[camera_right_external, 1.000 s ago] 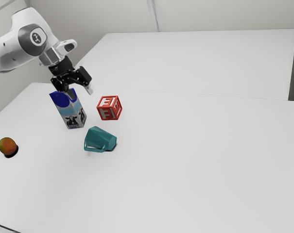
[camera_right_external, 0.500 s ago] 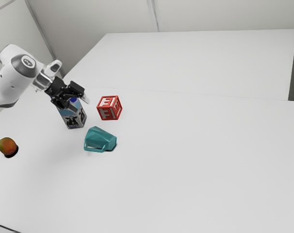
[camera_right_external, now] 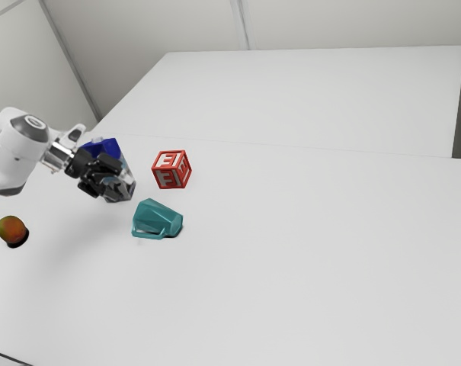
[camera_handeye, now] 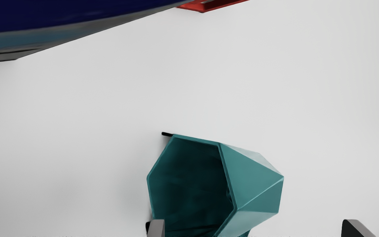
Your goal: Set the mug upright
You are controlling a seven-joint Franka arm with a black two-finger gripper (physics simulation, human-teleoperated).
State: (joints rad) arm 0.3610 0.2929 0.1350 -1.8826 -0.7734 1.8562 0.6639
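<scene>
Just beyond the gripper, fingers spread: teal faceted mug lies on its side, apart from them.

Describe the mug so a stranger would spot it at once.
On the white table, find the blue-topped carton and the red letter block. In the exterior view, the mug lies just below them, tipped on its side. Unlike either, it is teal and open-mouthed, with a handle.
</scene>
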